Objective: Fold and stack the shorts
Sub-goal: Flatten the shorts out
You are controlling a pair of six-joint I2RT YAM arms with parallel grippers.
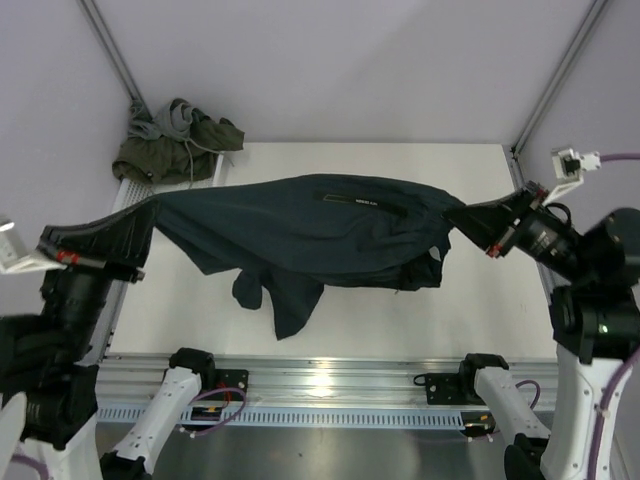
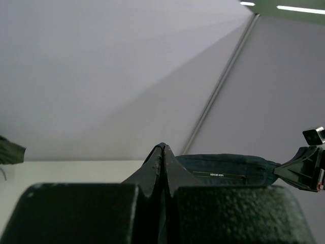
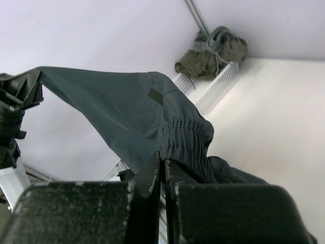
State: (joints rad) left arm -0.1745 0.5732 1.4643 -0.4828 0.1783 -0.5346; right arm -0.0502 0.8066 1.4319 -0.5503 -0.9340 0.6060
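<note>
L pincer (image 1: 148, 218) & R pincer (image 1: 458, 216) are each clenching one end of the navy shorts (image 1: 310, 228), holding them stretched above the tabletop (image 1: 490, 300), one leg hanging down. Olive shorts (image 1: 178, 140) are lying bunched in white mesh basket (image 1: 128, 190), back-left corner.

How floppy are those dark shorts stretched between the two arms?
Very floppy, probably: the dark shorts sag between the left fingers and right fingers, with one leg drooping below. Likely light, since pinched edges alone carry them. Released on one side, they would probably collapse in a heap.
</note>
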